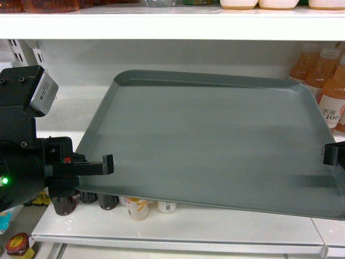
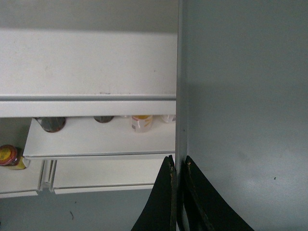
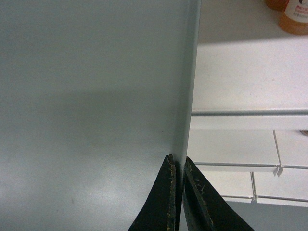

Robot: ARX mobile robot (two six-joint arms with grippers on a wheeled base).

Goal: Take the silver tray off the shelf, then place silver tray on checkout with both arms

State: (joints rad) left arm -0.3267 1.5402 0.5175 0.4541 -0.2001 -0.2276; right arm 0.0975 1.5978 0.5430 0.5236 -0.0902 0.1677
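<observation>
Gripping both side rims, the arms hold the tray (image 1: 215, 145) tilted above the shelf (image 1: 178, 229). Left gripper (image 2: 178, 166) is clenched on the left rim. Right gripper (image 3: 177, 163) pinches the right rim. Checkout placement remains, none in view.

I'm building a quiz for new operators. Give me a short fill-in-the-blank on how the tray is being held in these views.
1. The silver tray is gripped by ____ end effectors.
2. The left end effector is shut on the tray's ____.
3. The bottles standing on the shelf by the tray's right side hold ____ liquid.

Missing words: two; rim; orange
</observation>
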